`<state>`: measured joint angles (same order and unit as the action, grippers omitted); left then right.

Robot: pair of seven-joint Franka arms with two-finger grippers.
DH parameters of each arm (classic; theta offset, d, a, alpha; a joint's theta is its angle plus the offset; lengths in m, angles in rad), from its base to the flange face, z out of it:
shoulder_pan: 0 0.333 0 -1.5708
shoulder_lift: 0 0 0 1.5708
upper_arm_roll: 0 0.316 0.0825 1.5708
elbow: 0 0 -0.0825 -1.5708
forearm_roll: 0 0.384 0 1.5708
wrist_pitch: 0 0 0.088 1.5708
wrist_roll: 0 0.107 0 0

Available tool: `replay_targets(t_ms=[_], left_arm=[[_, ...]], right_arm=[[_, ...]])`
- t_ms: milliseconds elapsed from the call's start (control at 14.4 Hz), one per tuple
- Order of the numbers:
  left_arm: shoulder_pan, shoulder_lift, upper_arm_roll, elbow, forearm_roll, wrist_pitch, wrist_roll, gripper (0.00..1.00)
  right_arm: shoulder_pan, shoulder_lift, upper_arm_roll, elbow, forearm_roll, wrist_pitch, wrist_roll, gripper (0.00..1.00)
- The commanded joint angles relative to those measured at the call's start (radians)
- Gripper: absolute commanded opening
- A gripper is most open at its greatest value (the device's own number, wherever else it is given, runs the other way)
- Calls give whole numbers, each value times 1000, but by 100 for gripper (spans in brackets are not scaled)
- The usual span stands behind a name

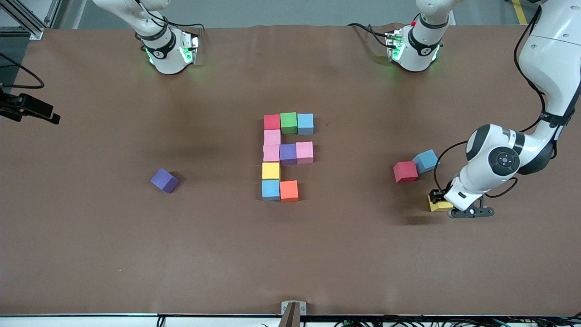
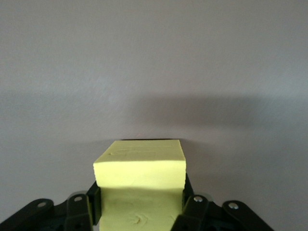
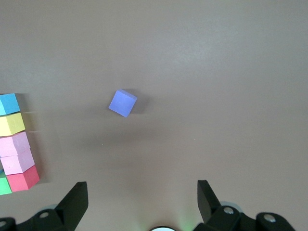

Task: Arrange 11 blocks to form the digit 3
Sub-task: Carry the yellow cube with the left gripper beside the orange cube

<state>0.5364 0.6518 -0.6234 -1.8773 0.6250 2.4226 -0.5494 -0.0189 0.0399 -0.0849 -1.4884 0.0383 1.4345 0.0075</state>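
Gripping yellow block on table, left pincer closing; right pincer open, waiting

yellow block half under left gripper

A wide brown surface, lightly creased, is seen under even light, edged by grey floor and an aluminium frame at one corner.

A robotics lab: brown-covered table, two mounted arms, aluminium framing.
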Motion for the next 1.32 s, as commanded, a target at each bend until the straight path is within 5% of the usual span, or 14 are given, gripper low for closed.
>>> replay_targets(t_ms=[0,554,1039,1246], left_arm=[[-96,19,-2,90,2,-59,-293,29],[-390,78,-2,265,-62,-191,-1273,30],[-605,216,-1,452,-90,-191,-1910,30],[-693,262,19,507,-96,-191,-2029,30]], right_arm=[[28,-35,7,-41,-50,12,-3,100],[28,-127,11,-125,-57,33,-7,100],[27,-159,13,-131,-57,15,-49,100],[16,-160,10,-128,-35,1,-43,100]])
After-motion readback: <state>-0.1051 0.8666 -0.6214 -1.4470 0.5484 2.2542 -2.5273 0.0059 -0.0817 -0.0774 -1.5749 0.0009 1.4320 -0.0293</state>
